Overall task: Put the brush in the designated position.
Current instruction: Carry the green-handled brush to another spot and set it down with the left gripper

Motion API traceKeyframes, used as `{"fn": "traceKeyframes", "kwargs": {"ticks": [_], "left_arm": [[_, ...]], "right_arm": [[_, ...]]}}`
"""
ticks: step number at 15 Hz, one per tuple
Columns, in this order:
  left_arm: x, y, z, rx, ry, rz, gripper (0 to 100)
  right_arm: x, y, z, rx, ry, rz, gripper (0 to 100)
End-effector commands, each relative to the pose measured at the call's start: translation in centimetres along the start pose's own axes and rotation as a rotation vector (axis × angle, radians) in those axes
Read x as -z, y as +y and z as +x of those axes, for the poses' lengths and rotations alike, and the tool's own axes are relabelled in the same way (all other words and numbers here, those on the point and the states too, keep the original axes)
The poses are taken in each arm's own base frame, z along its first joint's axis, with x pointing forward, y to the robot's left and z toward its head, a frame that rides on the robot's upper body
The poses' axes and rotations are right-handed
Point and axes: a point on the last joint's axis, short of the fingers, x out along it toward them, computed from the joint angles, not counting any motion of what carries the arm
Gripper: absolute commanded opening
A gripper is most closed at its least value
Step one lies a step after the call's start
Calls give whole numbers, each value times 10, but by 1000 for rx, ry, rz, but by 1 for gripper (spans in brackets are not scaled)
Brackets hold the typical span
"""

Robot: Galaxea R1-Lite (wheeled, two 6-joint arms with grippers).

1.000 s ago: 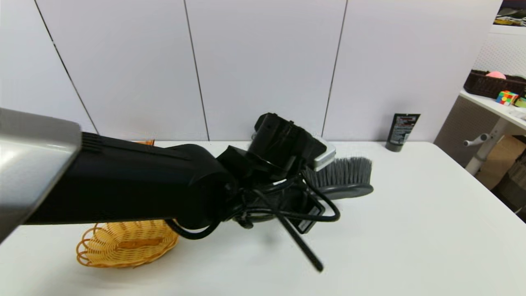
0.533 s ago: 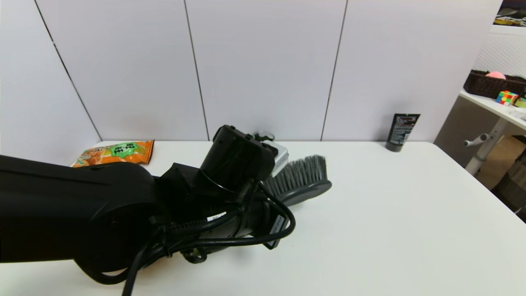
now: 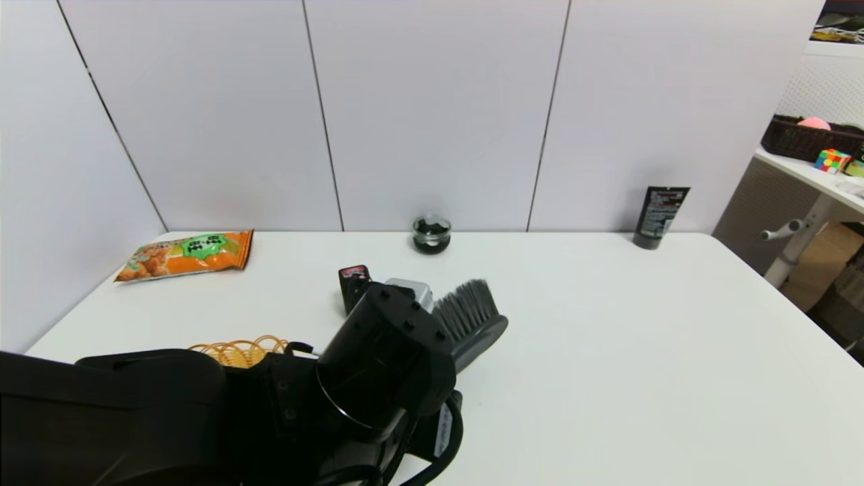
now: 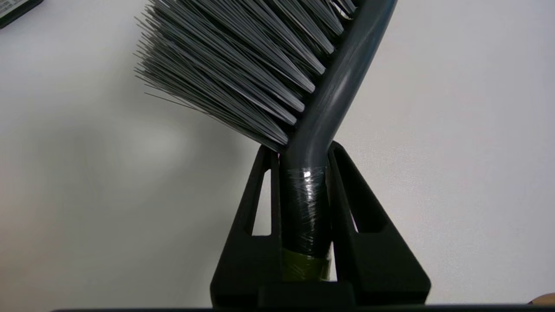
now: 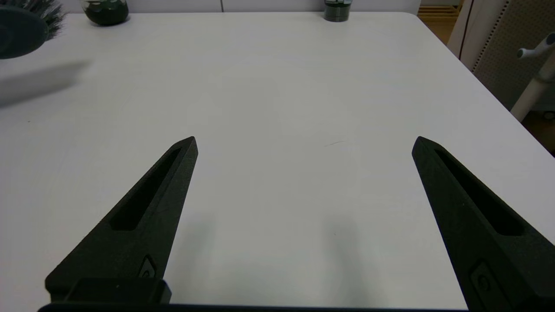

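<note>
1. We hold the brush in our left gripper. The two black fingers are clamped on the dark grey neck of the handle, just below the bristles, and a strip of lime green shows between the fingers near their base.
2. In the head view the brush projects from the left arm over the white table, near the centre. Its bristles point up and toward the back wall.
3. We cannot tell whether the brush head touches the table.
4. Our right gripper hangs low over the right half of the table with its fingers spread wide and nothing between them.
5. A small black box lies just behind the left wrist.
6. A yellow-orange wicker basket shows partly behind the left arm.
7. Along the back edge stand an orange snack bag, a small dark jar and a black tube.
</note>
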Motion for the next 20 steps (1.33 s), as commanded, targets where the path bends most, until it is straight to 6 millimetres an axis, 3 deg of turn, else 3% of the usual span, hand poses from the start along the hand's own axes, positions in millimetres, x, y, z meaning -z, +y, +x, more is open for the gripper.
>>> {"fn": "traceKeyframes", "kwargs": {"ticks": [1,20], "left_arm": [[17,11,-1,-22,-45,-38,0],[23,55,17,-146,-29,-109,0]], "right_arm": [[0,0,0,0,3,0,100],[0,0,0,0,3,0,100]]}}
